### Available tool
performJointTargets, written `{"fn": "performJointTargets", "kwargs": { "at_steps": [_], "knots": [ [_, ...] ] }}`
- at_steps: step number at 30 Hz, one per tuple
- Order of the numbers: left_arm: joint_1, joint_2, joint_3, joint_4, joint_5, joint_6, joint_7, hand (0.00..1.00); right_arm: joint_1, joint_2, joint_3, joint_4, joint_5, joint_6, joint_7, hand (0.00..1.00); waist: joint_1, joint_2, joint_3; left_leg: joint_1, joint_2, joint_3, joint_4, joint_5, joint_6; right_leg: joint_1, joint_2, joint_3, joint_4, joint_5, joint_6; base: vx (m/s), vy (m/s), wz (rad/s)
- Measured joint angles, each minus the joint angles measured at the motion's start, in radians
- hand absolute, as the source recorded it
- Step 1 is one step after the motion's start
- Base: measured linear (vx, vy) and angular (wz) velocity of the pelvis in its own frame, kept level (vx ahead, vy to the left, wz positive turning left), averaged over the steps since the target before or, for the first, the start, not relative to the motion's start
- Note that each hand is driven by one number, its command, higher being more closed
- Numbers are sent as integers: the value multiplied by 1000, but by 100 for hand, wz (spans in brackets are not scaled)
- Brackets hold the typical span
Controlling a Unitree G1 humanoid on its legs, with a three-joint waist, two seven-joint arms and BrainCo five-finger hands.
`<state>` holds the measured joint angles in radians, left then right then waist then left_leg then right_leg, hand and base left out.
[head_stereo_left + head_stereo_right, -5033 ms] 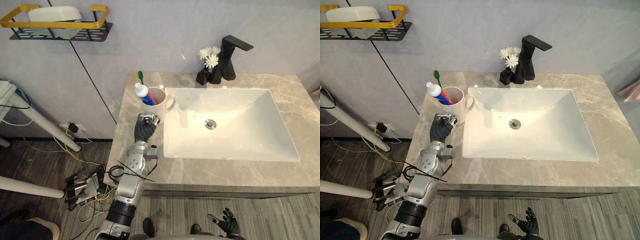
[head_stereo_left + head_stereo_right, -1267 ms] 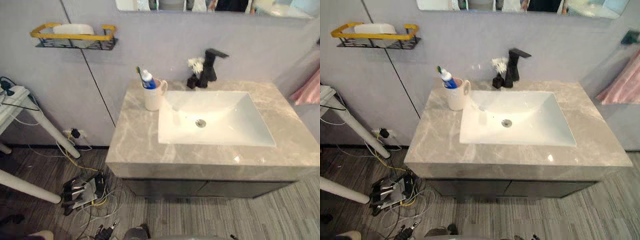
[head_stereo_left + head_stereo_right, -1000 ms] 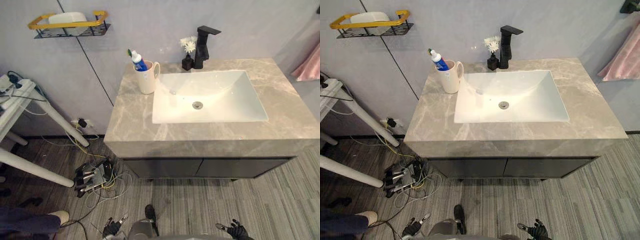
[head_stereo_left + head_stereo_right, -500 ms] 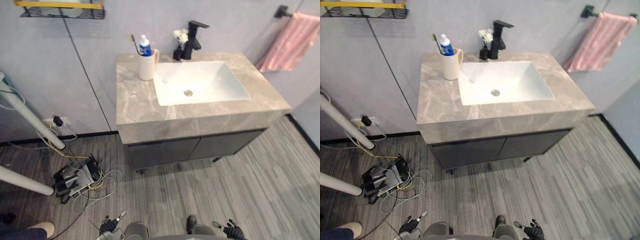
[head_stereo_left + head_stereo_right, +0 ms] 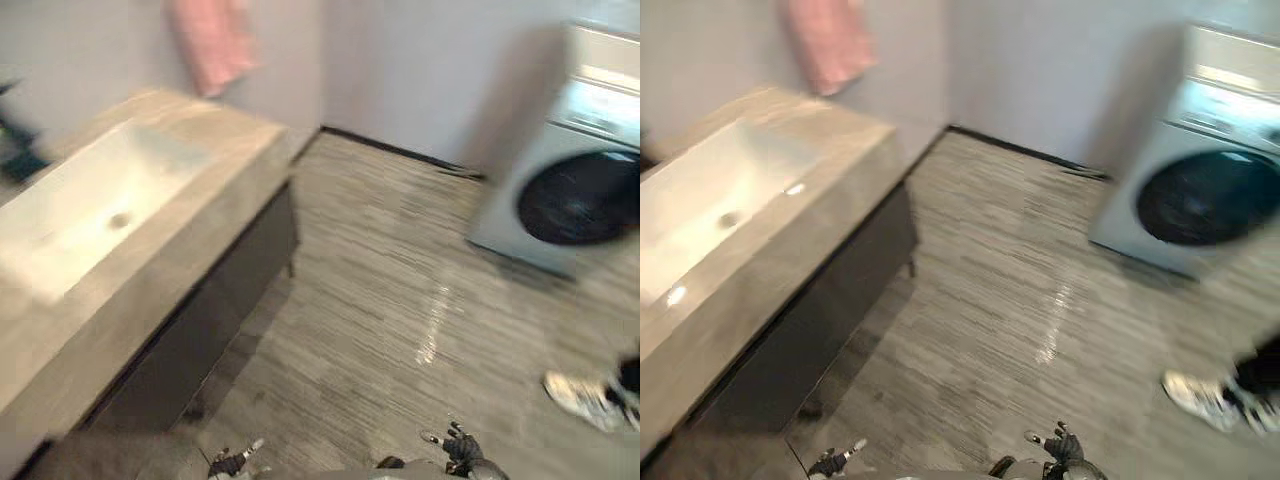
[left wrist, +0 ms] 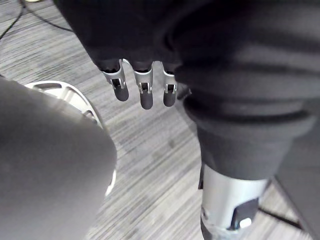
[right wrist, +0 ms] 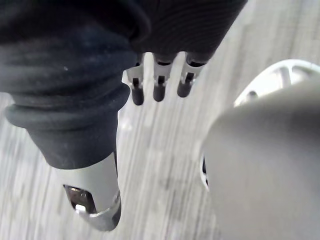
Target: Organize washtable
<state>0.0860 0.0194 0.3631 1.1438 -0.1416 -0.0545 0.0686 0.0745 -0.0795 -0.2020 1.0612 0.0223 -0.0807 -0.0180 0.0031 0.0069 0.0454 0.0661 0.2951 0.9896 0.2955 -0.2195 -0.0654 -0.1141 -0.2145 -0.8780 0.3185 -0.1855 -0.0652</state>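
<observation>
Left hand (image 6: 144,96); right hand (image 7: 159,86); fingers (image 6: 120,89) straight

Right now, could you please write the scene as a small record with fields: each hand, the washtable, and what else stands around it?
left hand: low over the floor, fingers straight, holds nothing
right hand: low over the floor, fingers straight, holds nothing
washtable: at the left of the head views, apart from both hands
sink: white, set in the washtable top
towel: pink, hangs on the wall beyond the washtable
washing machine: at the right, by the wall
person: a light shoe on the floor, right edge
</observation>
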Motion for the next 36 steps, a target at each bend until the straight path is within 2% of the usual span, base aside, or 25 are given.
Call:
{"fn": "performJointTargets", "kwargs": {
  "at_steps": [1, 2, 4, 6, 7, 8, 9, 10, 12, 14, 16, 17, 18, 19, 21, 22, 24, 25, 26, 27, 28, 29, 31, 32, 36],
  "knots": [
    [-4, -2, 2, -8, 5, 0, 2, 0, -10, -12, 14, 19, -2, 3, 5, 0, -8, 2, 8, 23, 37, 53, 68, -19, -30, -15, 40, 64, 2, 10, 9, 175, -246, -183],
    [0, -1, 4, -9, 14, 0, 5, 0, -11, -13, 28, 19, -18, 1, 6, 0, -9, 3, 7, 52, 90, 84, 133, -20, -31, -10, 104, 127, -30, 22, -11, 163, -237, -190],
    [6, -5, 3, -13, 46, 1, 10, 0, -10, -15, 37, 22, -31, -3, 11, 0, -18, 8, 10, 105, 177, 80, 262, -15, -22, 22, 182, 233, -72, 23, -23, 147, -194, -203],
    [10, -4, 4, -14, 61, 0, 16, 0, -8, -15, 44, 25, -32, -10, 16, 0, -19, 8, 11, 114, 258, 0, 438, 51, 87, 50, 243, 354, -91, 18, -43, 163, -138, -208],
    [12, 6, 8, -18, 75, -9, 21, 0, -7, -7, 46, 28, -33, -10, 18, 0, -21, -9, 20, 68, 286, -131, 565, 86, 197, 68, 270, 439, -104, 18, -54, 136, -51, -159],
    [11, 7, 20, -21, 79, -12, 20, 0, -9, -9, 44, 33, -33, -10, 18, 0, -20, -9, 21, 31, 277, -212, 615, 47, 225, 75, 281, 482, -108, 18, -60, 152, -15, -199],
    [10, 7, 39, -33, 86, -19, 19, 0, -14, -12, 44, 35, -33, -8, 18, 0, -19, -12, 26, -61, 205, -404, 663, -20, 205, 84, 293, 562, -111, 8, -78, 121, 33, -180],
    [9, 6, 42, -49, 86, -21, 21, 0, -16, -13, 45, 42, -37, -8, 21, 0, -13, -18, 35, -109, 134, -527, 663, -56, 158, 98, 298, 626, -110, 8, -79, 159, 86, -209],
    [19, 16, 23, -66, 101, -22, 24, 0, -17, -18, 47, 53, -55, -9, 23, 0, 13, -20, 53, -196, 4, -708, 606, -99, 97, 140, 320, 805, -102, 16, -70, 196, 193, -239],
    [27, 24, 15, -67, 113, -22, 25, 0, -22, -19, 48, 52, -55, -12, 23, 0, 11, -20, 65, -251, -69, -830, 495, -115, 62, 144, 329, 914, -90, 11, -58, 122, 213, -212],
    [51, 31, -14, -69, 113, -31, 28, 0, -28, -28, 53, 51, -55, -14, 23, 0, 16, -9, 82, -302, -205, -1189, 292, -111, 13, 115, 347, 1096, -46, -16, -27, 149, 318, -245],
    [58, 31, -24, -68, 113, -31, 27, 0, -34, -32, 54, 51, -55, -14, 23, 0, 16, -5, 86, -306, -232, -1277, 260, -102, -4, 106, 352, 1141, -28, -25, -14, 184, 461, -227],
    [66, 28, -46, -64, 113, -32, 27, 0, -22, -44, 53, 52, -57, -14, 23, 0, 15, 11, 98, -296, -265, -1412, 215, -69, -59, 100, 366, 1218, 3, -45, 15, 158, 413, -188],
    [66, 24, -51, -63, 114, -32, 26, 0, -12, -41, 49, 54, -63, -12, 21, 0, 15, 17, 106, -286, -268, -1383, 246, -66, -55, 99, 369, 1274, 34, -59, 40, 200, 512, -206],
    [64, 44, -51, -65, 114, -41, 27, 0, 9, -19, 12, 51, -65, -12, 24, 0, 11, -14, 107, -285, -263, -1265, 260, -104, -26, 84, 349, 1372, 17, -45, 62, 109, 394, -169],
    [62, 49, -48, -67, 114, -43, 29, 0, 13, -8, -3, 51, -66, -10, 25, 0, 15, -28, 100, -298, -245, -1181, 282, -129, 0, 68, 339, 1444, -13, -29, 86, 22, 439, -212],
    [62, 53, -52, -66, 115, -41, 31, 0, 7, -5, -16, 53, -72, -8, 36, 0, 13, -27, 95, -298, -202, -1054, 272, -141, 32, 32, 321, 1449, -63, 52, 94, -7, 422, -223],
    [61, 56, -58, -73, 114, -42, 39, 0, -1, -10, -15, 54, -71, -5, 42, 0, 15, -25, 93, -284, -177, -954, 235, -119, 69, 2, 292, 1326, -81, 100, 94, -5, 357, -200],
    [56, 63, -78, -73, 112, -43, 45, 0, 5, -11, -17, 53, -68, -2, 42, 0, 7, -24, 93, -264, -182, -894, 194, -100, 100, -16, 225, 1095, -88, 130, 95, -5, 326, -178],
    [49, 66, -86, -72, 112, -43, 45, 0, 15, -10, -24, 51, -60, -1, 41, 0, 4, -22, 93, -252, -189, -870, 172, -93, 108, -11, 184, 973, -97, 136, 97, -2, 289, -125],
    [38, 68, -86, -74, 105, -45, 45, 0, 43, -8, -39, 50, -41, -2, 36, 0, 5, -15, 89, -234, -197, -824, 141, -84, 122, 12, 126, 781, -103, 136, 98, -6, 209, -84],
    [31, 70, -85, -73, 104, -47, 45, 0, 51, -8, -50, 50, -38, -2, 37, 0, 6, -9, 83, -225, -200, -796, 124, -80, 128, 33, 108, 702, -112, 136, 98, -7, 167, -95],
    [26, 75, -82, -66, 104, -47, 43, 0, 56, -6, -58, 52, -38, 3, 41, 0, 10, -16, 73, -185, -211, -729, 83, -69, 144, 86, 102, 639, -170, 140, 98, -40, 43, -92],
    [27, 73, -75, -48, 104, -45, 42, 0, 68, -4, -57, 51, -38, 3, 42, 0, 8, -7, 68, -165, -216, -700, 65, -65, 143, 102, 98, 633, -205, 153, 114, -55, 8, -73],
    [47, 56, -73, -25, 101, -40, 37, 0, 76, -5, -45, 53, -39, 6, 42, 0, 9, -10, 28, -132, -233, -649, 6, -36, 125, 109, 94, 681, -287, 192, 157, -52, -11, -43]
  ]
}}
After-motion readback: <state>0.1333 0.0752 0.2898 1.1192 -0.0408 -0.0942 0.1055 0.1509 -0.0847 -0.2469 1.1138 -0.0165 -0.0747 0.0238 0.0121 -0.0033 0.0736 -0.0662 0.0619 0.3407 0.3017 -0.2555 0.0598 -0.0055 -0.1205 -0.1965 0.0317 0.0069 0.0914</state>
